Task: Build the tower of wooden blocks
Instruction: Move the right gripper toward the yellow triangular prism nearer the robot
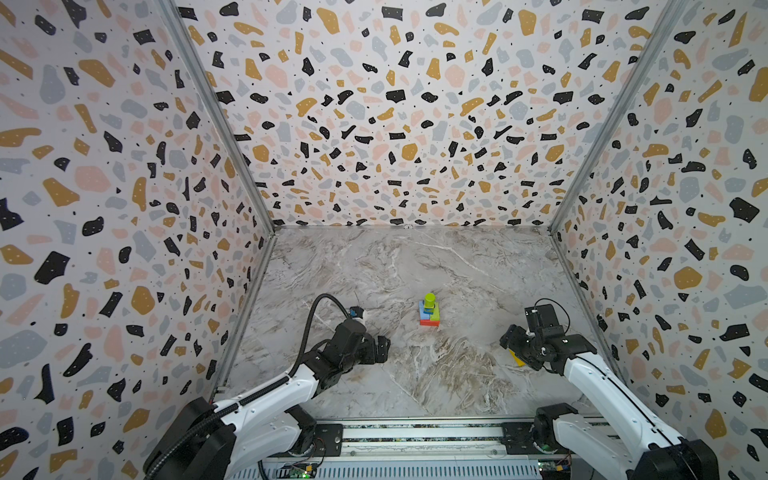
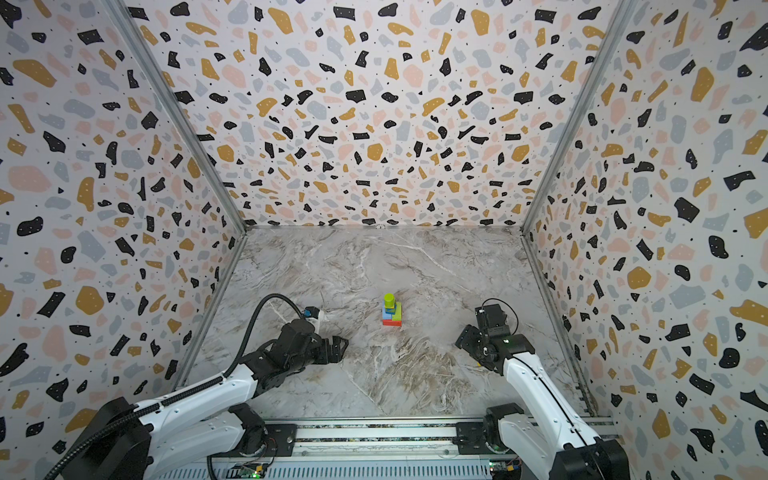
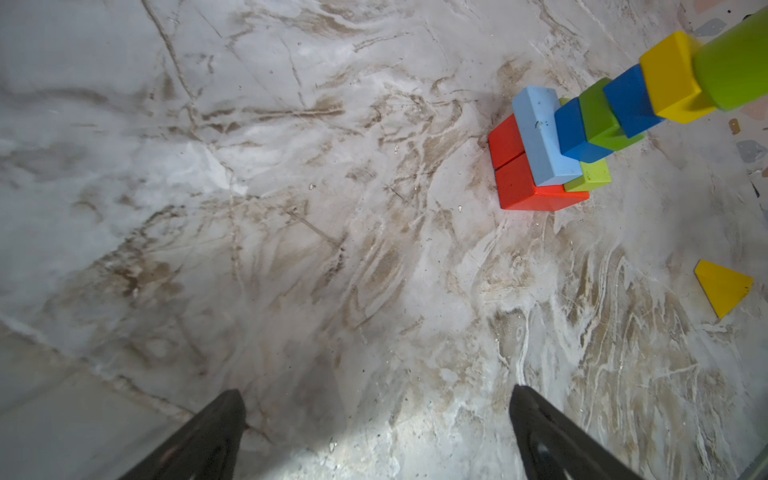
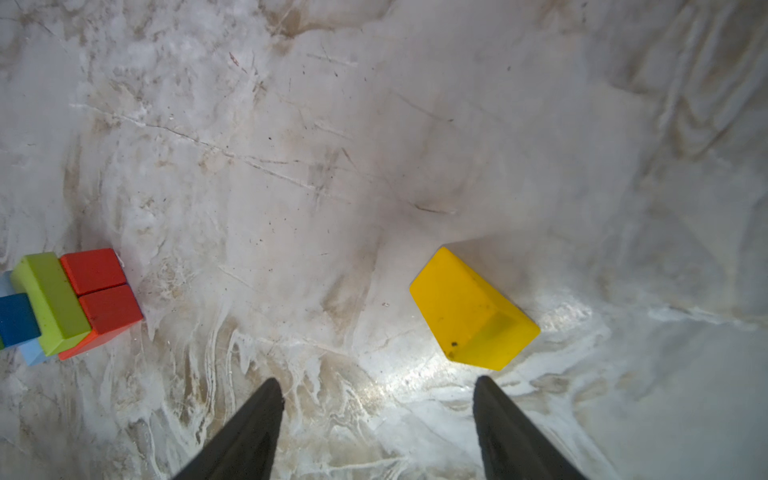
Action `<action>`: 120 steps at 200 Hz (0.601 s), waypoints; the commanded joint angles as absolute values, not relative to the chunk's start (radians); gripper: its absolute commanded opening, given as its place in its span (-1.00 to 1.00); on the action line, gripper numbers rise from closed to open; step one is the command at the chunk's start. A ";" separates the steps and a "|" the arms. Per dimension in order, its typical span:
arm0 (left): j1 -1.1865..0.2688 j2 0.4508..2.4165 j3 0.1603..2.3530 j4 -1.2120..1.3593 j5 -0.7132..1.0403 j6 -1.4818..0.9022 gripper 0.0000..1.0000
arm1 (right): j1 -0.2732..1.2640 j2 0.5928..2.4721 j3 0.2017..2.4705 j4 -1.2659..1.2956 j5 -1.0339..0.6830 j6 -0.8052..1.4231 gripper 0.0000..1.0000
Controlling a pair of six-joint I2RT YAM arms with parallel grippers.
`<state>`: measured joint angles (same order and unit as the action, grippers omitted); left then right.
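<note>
With only the yellow wedge point(image 4: 473, 309) off the stack, the step in hand looks like fetching the capping piece.

Wood block tower point(image 1: 429, 311) stands mid-table, well ahead of both grippers and between them. Red slabs point(image 3: 523, 174) at base, light blue bar and lime bar across them, then blue, green and blue cubes, yellow cube point(image 3: 669, 79), lime cylinder point(image 3: 735, 62) on top. Upper blocks sit slightly twisted against one another.

Right gripper point(image 4: 379, 380): jaws spread, nothing between them. Wedge lies on the marble table point(image 1: 415, 270) just beyond its fingertips, nearer one finger than the other, untouched.

Left gripper point(image 3: 377, 390): jaws spread wide, empty, tower well ahead and off to one side.

Judgement: the next move calls for the right gripper to shift sideways until the wedge is centred, drop, and close across its flat ends, not the slope. Seating it on the cylinder's round top will want a level, gentle release, since the stack looks easy to topple.
</note>
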<state>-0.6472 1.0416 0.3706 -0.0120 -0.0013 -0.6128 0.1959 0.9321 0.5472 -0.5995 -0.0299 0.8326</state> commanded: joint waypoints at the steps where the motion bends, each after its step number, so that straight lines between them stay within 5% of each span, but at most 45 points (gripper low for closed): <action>1: -0.652 1.026 0.363 0.035 0.017 -0.595 1.00 | 0.176 0.918 0.535 -0.626 -0.014 0.845 0.51; 120: -0.653 1.045 0.370 0.000 -0.027 -0.598 1.00 | 0.153 1.155 0.584 -0.463 -0.005 0.706 0.53</action>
<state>-0.6476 1.0401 0.3706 0.0006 -0.0048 -0.6125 0.1616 1.1149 0.5224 -0.5026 -0.0307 0.7696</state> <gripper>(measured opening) 0.999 0.767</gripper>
